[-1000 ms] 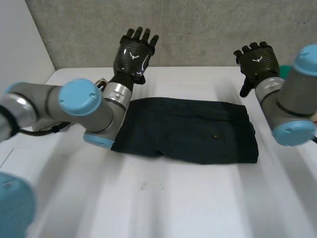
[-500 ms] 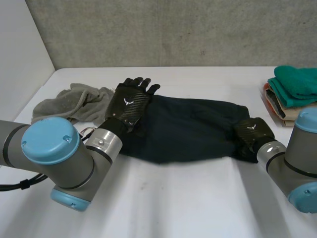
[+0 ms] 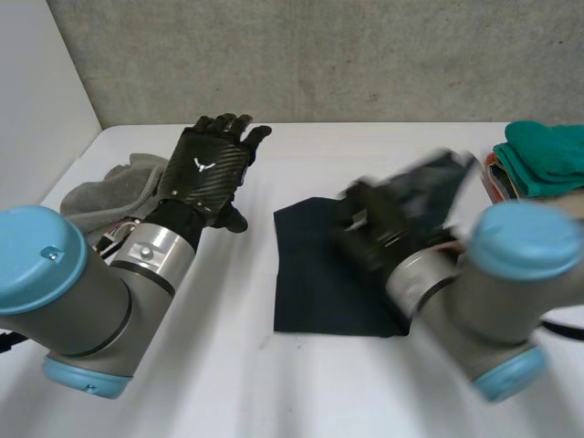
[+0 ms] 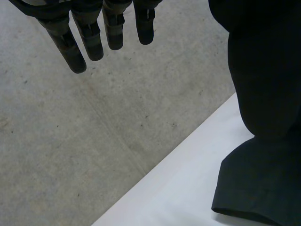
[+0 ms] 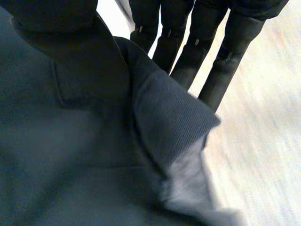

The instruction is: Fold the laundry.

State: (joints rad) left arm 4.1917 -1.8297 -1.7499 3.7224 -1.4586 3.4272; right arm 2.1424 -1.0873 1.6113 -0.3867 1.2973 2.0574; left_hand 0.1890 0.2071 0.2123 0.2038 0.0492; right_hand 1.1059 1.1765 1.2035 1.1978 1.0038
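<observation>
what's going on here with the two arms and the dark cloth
The robot is mid-fold on a dark garment on the white table. Its right hand pinches one end, raised above the part lying flat. The left hand is open and off the garment, near a crumpled grey cloth. Folded teal laundry sits at the table's right side.

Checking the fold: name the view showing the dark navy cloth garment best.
Head view: most of the garment shows, flat on the white table, one end held up by the right hand. Left wrist view gives a hemmed end; right wrist view, a fold.
</observation>
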